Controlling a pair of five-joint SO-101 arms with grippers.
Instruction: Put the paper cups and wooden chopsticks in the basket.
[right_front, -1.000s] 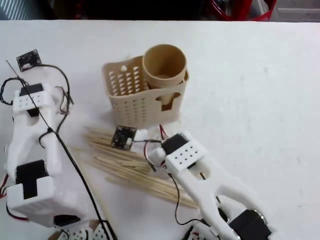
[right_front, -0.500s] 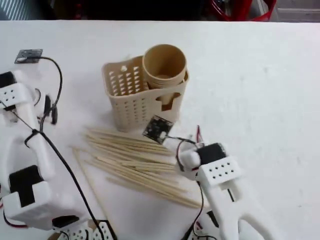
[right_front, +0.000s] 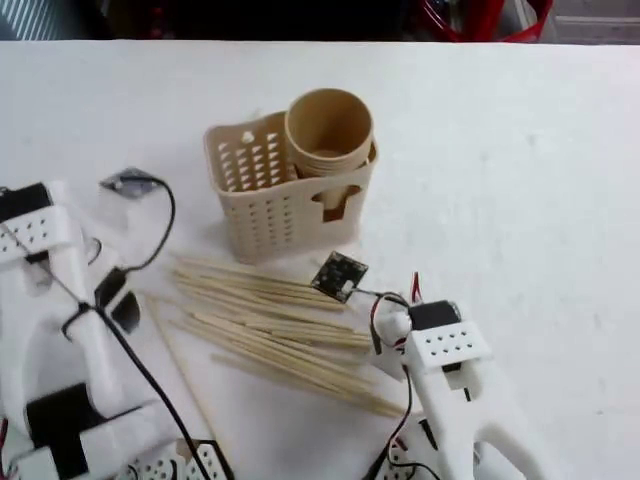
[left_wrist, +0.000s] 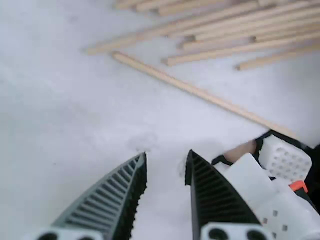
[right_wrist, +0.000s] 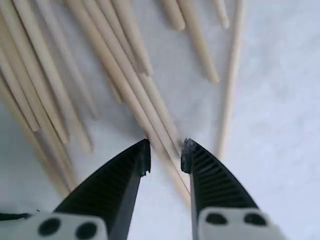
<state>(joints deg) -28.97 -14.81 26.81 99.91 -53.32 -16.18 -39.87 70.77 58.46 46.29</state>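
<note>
Pale, slender wooden chopsticks (right_front: 262, 303), loosely heaped

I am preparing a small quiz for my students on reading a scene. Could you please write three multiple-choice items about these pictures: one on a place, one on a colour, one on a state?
1. Where are the paper cups?
A. in a person's hand
B. stacked in the basket
C. between a gripper's jaws

2. What colour is the basket?
A. red
B. black
C. beige

3. How is the right gripper?
A. open above the wooden chopsticks
B. shut on one chopstick
C. shut on a cup

Answers:
1 B, the high view shows them nested at one end of the basket.
2 C, its perforated wall is beige.
3 A, its wrist view shows the jaws apart over the sticks.
</note>
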